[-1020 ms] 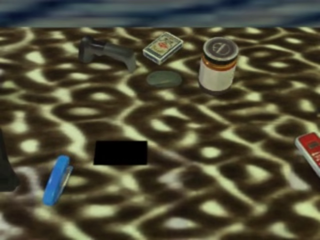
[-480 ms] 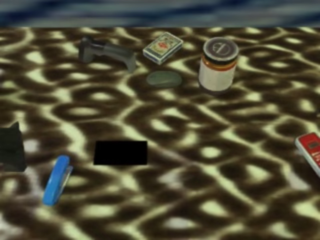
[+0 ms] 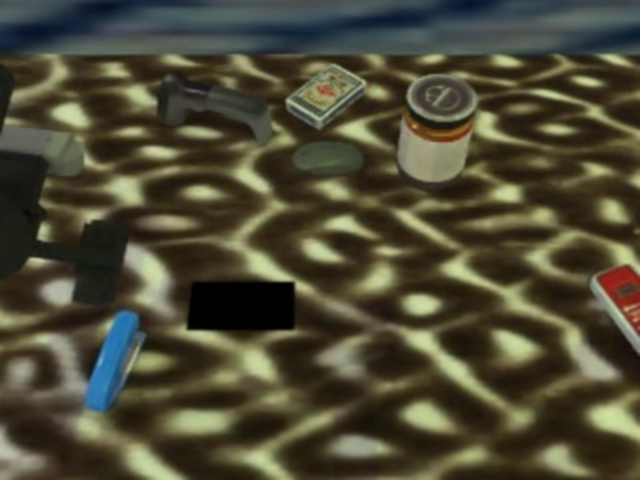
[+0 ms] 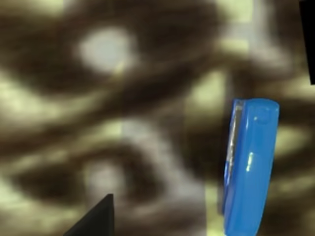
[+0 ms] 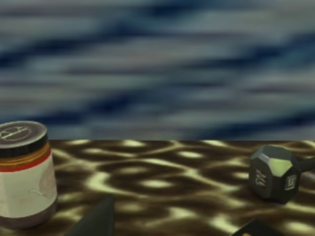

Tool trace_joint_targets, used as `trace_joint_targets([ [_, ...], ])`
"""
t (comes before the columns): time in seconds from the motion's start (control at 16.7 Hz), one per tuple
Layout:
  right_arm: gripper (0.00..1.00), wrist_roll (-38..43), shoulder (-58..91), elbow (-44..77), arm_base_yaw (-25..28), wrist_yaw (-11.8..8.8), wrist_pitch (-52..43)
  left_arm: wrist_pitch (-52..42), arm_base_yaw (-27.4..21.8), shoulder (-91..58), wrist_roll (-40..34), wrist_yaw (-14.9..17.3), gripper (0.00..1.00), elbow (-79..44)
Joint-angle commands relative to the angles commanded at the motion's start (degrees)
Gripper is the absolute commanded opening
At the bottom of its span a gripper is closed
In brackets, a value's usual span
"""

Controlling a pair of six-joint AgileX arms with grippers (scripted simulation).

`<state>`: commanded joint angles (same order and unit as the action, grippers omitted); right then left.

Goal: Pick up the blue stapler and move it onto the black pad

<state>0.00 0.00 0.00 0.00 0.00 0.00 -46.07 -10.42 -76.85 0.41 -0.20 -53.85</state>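
**Q:** Jaws first; how do they stand?

**R:** Those of the left gripper (image 3: pixel 100 262) cannot be judged from these views; the dark block of it hangs over the left side of the tabletop (image 3: pixel 420 380), above and just beyond the blue stapler (image 3: pixel 113 361), apart from it; only one dark fingertip (image 4: pixel 96 221) shows in the left wrist view. The right arm is out of the top view; its wrist view shows one dark finger tip low in the picture, too little to tell whether the jaws are apart or together.

**Q:** And the stapler itself?

**R:** It lies flat on the tabletop near the left front, long axis slightly tilted; in the left wrist view it shows as a blue body (image 4: pixel 248 167) with a thin grey metal edge; nothing grips it.

**Q:** The black pad?

**R:** The black pad (image 3: pixel 241 305) lies flat just to the right of the stapler and a little farther back; the two are near but not touching.

**Q:** What else is on the tabletop?

**R:** At the back, a dark grey stapler-shaped tool (image 3: pixel 212 105), a card box (image 3: pixel 325 95), a grey-green oval disc (image 3: pixel 329 158) and a jar (image 3: pixel 436 130); a red object (image 3: pixel 622 300) at the right edge; a dumbbell (image 5: pixel 273 172) shows in the right wrist view.
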Motion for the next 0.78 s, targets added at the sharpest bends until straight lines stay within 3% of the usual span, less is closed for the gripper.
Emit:
trace_joint_targets([
  [0.42,1.0,0.0,0.0,0.0,0.0,0.0,0.0,-13.5,-3.4,-22.6,0.2,0.2,1.0,-17.6],
  [0.78,1.0,0.0,0.0,0.0,0.0,0.0,0.0,-14.9,-3.8,-25.1,0.2,0.2,1.0,-19.8],
])
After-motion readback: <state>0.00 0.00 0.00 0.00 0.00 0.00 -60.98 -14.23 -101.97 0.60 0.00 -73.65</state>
